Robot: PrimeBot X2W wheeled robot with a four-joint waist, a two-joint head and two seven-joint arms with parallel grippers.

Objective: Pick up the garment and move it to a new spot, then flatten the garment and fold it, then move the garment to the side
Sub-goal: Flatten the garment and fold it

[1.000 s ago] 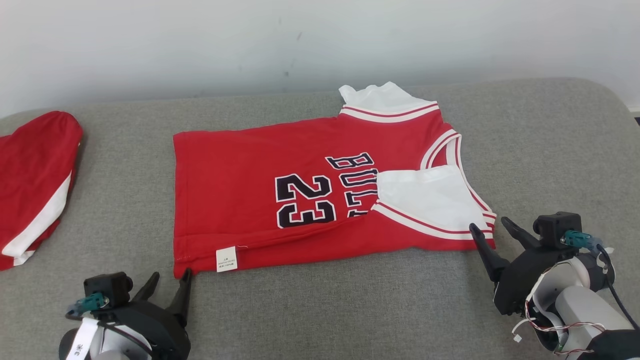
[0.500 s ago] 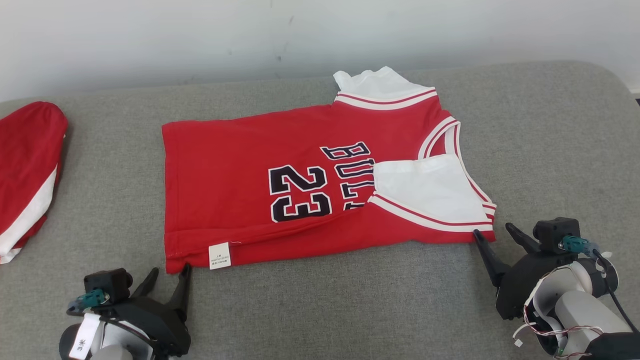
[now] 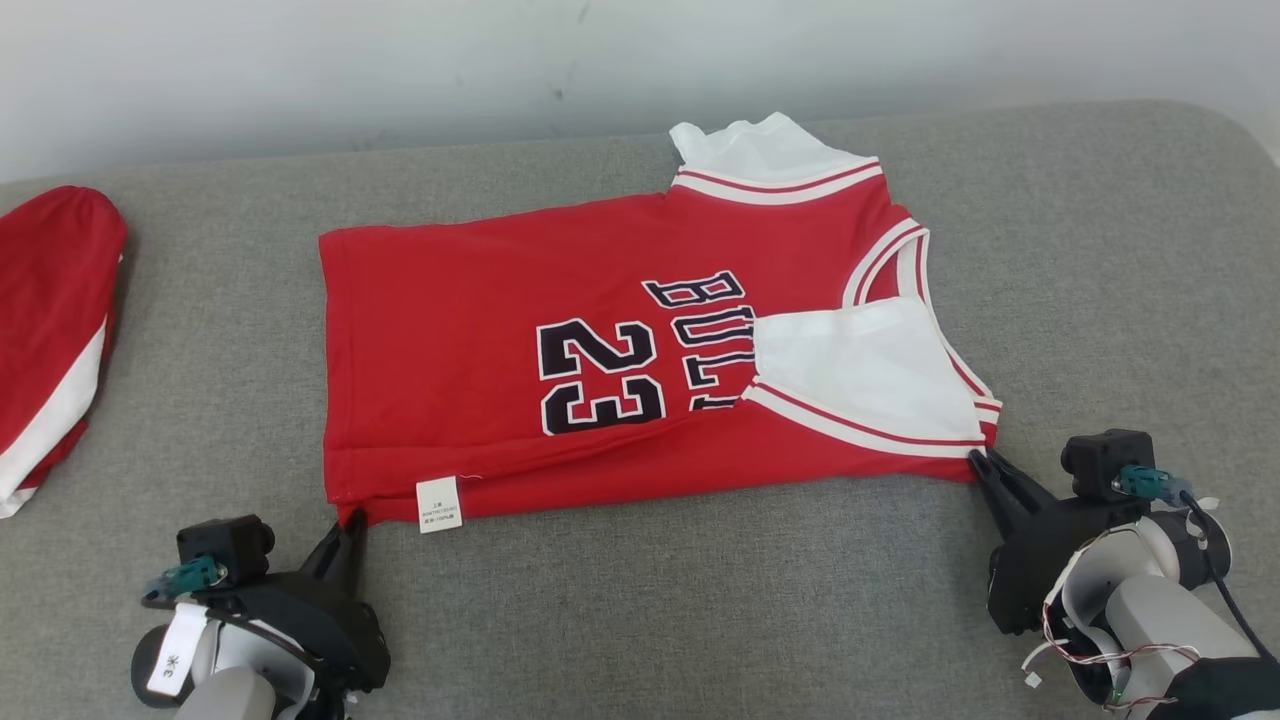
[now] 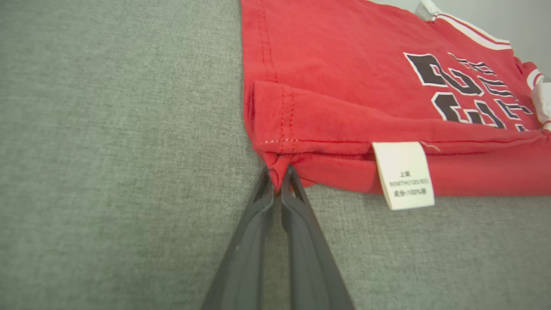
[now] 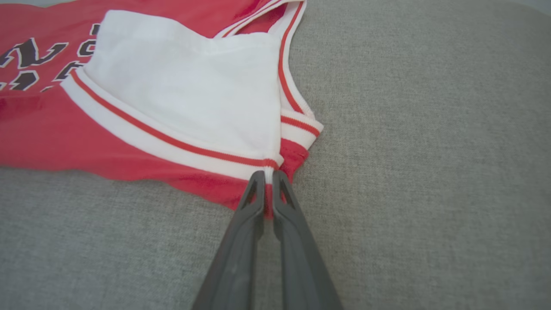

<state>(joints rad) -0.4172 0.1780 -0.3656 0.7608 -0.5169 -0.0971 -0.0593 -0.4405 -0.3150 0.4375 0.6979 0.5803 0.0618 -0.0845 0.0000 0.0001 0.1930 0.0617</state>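
Observation:
The garment (image 3: 480,330) is a red basketball jersey with "23" in black and white trim, lying flat on the grey cushion with its near long edge folded over. My left gripper (image 3: 350,520) is shut on the garment's near-left hem corner (image 4: 275,165), beside a white care label (image 4: 404,174). My right gripper (image 3: 985,462) is shut on the near-right shoulder corner (image 5: 269,189), where white lining (image 5: 185,82) and red-striped trim meet. Both grippers rest low on the cushion at the garment's near edge.
Another red garment with a white stripe (image 3: 50,330) lies at the cushion's far left. The grey cushion (image 3: 1120,270) runs right to a rounded corner. A pale wall (image 3: 300,70) stands just behind the cushion.
Both grippers went from open to shut, each pinching a near corner of the garment. The head camera shifted, so the whole scene sits higher in the picture.

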